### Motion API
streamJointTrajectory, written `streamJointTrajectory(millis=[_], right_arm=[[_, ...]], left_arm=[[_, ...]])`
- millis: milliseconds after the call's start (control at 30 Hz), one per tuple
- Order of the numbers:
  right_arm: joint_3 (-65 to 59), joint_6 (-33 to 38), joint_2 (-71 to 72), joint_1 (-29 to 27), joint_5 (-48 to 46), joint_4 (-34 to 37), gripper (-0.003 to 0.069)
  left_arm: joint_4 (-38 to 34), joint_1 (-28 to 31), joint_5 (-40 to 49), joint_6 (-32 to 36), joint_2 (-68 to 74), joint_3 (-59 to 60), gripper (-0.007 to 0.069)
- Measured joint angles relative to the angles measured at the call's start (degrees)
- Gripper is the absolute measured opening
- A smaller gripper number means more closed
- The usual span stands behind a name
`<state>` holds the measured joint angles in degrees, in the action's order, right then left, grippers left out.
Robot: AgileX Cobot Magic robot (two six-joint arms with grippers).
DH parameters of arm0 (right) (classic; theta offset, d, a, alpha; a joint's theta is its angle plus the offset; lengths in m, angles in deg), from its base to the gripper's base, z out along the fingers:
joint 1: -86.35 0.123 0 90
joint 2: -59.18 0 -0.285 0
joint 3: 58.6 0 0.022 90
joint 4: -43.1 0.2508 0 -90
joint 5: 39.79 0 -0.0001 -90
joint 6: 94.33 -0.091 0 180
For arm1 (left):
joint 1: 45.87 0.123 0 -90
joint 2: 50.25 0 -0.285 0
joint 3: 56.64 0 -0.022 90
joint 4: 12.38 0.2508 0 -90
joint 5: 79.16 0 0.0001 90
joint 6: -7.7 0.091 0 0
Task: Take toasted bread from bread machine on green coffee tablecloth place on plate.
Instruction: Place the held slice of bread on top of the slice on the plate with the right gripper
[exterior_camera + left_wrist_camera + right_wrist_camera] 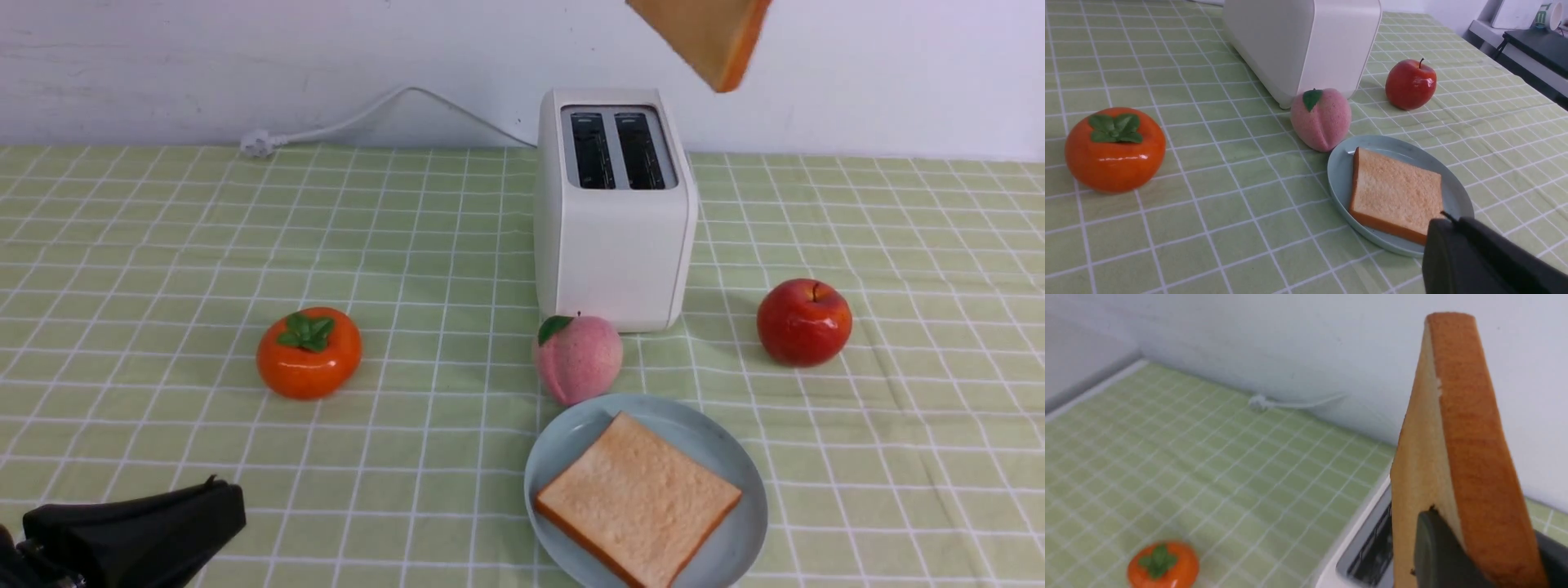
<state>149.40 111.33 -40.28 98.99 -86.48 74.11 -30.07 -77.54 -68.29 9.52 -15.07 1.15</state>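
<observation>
Right end effector (1488, 555) pinching one toast slice (1453, 437); second slice (638, 500) on plate (718, 453); left end effector (224, 506) pressed together.

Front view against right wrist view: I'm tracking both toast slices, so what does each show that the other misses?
Only the front view shows the plate holding one flat slice, the peach and the apple. Only the right wrist view shows the right pincer clamped on the lifted slice. Both show that lifted slice raised clear of the bread machine, the persimmon, the cord and the green tablecloth.
</observation>
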Motion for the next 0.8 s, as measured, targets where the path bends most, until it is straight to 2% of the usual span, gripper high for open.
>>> streamJointTrajectory(millis=[33, 100, 167, 233, 333, 500, 667, 800], right_arm=[[-0.4, -2.0, 2.4, -0.1, -6.2, -1.3, 0.0126], [-1.6, -3.6, 4.4, -0.2, -12.1, -2.2, 0.0126], [-7.8, -5.4, 7.9, -0.1, -21.6, -1.3, 0.0126], [-14.6, -5.3, 9.5, 0.0, -23.3, 1.4, 0.0126], [-26.4, -4.2, 10.2, 0.0, -20.8, 9.0, 0.0126], [-41.5, 5.0, 6.9, 1.0, -10.9, 22.4, 0.0126], [-46.6, 13.2, 1.4, 1.4, -5.8, 32.3, 0.0126], [-46.7, 14.4, -2.8, 1.4, -4.0, 35.1, 0.0131]], left_arm=[[0.0, 0.0, 0.0, 0.0, 0.0, 0.0, -0.0013], [0.0, 0.0, 0.0, 0.0, 0.0, 0.0, -0.0013], [-0.2, 0.0, 0.0, 0.0, 0.0, 0.0, -0.0013], [-0.4, 0.0, 0.0, 0.0, 0.0, 0.0, -0.0013], [-1.5, 0.0, 0.1, 0.0, 0.0, 0.0, -0.0013], [-2.2, 0.0, 0.1, 0.0, 0.0, 0.0, -0.0013], [-2.3, 0.0, 0.2, 0.0, 0.0, 0.0, -0.0013], [-2.4, 0.0, 0.2, 0.0, 0.0, 0.0, -0.0013]])
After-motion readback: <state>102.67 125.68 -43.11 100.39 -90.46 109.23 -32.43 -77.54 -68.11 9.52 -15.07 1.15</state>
